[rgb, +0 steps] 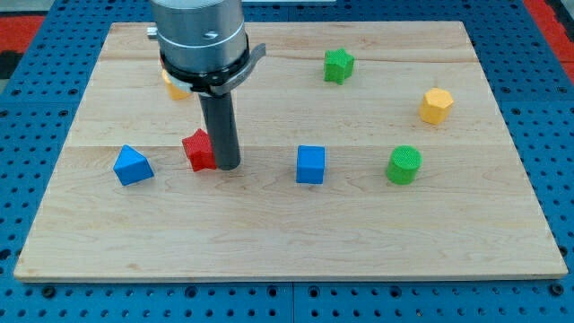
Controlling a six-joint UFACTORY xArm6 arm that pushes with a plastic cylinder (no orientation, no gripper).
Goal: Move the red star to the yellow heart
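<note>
My tip [228, 167] touches the red star's [197, 150] right side, left of the counter's [287, 242] centre; no jaws show.

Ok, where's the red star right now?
The red star sits left of the board's centre, touching my tip on its right, with the blue triangular block further to the view's left.

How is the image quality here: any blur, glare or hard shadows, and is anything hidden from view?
Camera view: sharp, evenly lit, with no glare on the board. Shadows are soft and short, as under the blue cube. The arm's body hides part of the yellow block. My tip touches the red star on its right.
</note>
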